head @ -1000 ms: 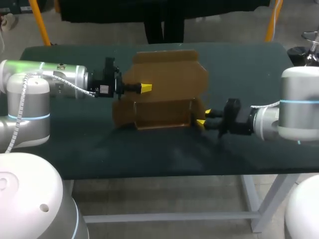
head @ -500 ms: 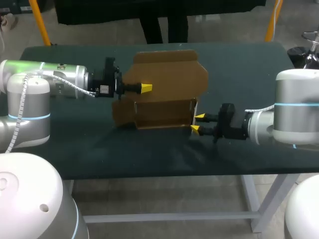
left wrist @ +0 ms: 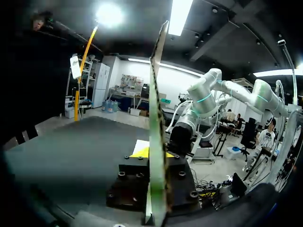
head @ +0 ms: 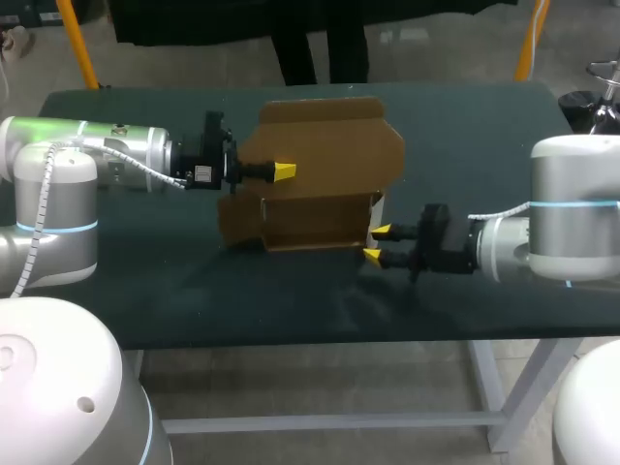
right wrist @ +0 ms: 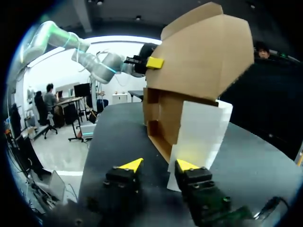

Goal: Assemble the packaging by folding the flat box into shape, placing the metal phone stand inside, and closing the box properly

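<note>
The brown cardboard box (head: 315, 208) stands half folded in the middle of the table, its big lid panel (head: 329, 145) raised at the back. My left gripper (head: 283, 171) is shut on the lid's left part, and the panel (left wrist: 156, 118) runs edge-on between its fingers in the left wrist view. At the box's right end my right gripper (head: 373, 243) is open, with its tips at the side flap (head: 377, 201). From the right wrist, the white flap (right wrist: 201, 132) stands just ahead of my right gripper (right wrist: 159, 165), beside the open box (right wrist: 165, 113). No phone stand shows.
The dark green table (head: 484, 136) is bare around the box. My left arm (head: 107, 160) lies over its left side and my right arm (head: 542, 232) over its right. The front edge (head: 320, 341) runs close below the right gripper.
My right gripper has moved left up to the box's right end and spread its fingers a little wider. The right side flap has swung inward. The left arm has kept still.
</note>
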You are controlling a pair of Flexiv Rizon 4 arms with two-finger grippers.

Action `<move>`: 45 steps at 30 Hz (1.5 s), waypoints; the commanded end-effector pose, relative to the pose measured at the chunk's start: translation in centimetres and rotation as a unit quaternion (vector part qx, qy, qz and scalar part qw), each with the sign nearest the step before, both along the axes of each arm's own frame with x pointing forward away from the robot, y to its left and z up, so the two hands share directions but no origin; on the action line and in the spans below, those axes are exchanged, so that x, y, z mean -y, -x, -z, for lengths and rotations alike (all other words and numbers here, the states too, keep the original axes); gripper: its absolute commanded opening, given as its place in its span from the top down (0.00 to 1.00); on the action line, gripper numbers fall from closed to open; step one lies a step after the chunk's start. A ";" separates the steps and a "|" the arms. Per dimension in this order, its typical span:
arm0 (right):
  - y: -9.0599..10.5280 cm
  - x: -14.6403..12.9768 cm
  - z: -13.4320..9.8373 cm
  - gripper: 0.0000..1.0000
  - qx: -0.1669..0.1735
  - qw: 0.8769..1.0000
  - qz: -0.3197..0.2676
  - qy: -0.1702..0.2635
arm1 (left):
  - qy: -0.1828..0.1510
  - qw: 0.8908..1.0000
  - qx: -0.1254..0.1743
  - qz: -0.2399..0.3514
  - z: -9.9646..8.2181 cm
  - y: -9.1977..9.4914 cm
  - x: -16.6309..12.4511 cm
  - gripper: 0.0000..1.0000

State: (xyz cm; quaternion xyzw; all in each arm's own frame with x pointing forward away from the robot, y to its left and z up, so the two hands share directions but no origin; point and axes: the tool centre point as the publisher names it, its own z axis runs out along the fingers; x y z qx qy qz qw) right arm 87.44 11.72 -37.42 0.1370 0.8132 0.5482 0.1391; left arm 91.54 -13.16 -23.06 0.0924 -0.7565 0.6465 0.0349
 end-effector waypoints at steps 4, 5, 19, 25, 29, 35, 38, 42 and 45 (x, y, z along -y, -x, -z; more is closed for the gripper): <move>1.3 1.3 0.0 0.52 -0.003 1.000 -0.006 0.002 | 0.000 1.000 -0.001 0.001 0.2 0.0 0.0 1.00; 1.6 1.5 0.0 0.52 -0.003 1.000 -0.007 0.006 | 0.000 1.000 -0.001 0.001 0.2 0.0 0.0 1.00; 4.2 6.6 -0.9 0.51 -0.001 0.999 -0.031 0.013 | 0.000 1.000 -0.001 0.001 0.2 0.0 0.0 1.00; 3.7 8.6 -1.8 0.51 0.000 0.996 -0.080 0.030 | 0.000 1.000 -0.001 0.001 0.2 0.0 0.0 1.00; 3.0 9.3 -2.1 0.40 -0.001 0.992 -0.120 0.037 | 0.000 1.000 -0.001 0.001 0.2 0.0 0.0 1.00; 1.6 9.8 -2.3 0.51 -0.001 0.988 -0.153 0.032 | 0.000 1.000 -0.001 0.001 0.2 0.0 0.0 1.00; 0.6 9.6 -2.1 0.51 -0.002 0.985 -0.171 0.034 | 0.000 1.000 -0.001 0.001 0.2 0.0 0.0 1.00; -0.6 8.8 -2.0 0.53 -0.003 0.981 -0.192 0.035 | 0.000 1.000 -0.001 0.001 0.2 0.0 0.0 1.00; -1.3 8.1 -2.0 0.53 -0.002 0.979 -0.202 0.037 | 0.000 1.000 -0.001 0.001 0.2 0.0 0.0 1.00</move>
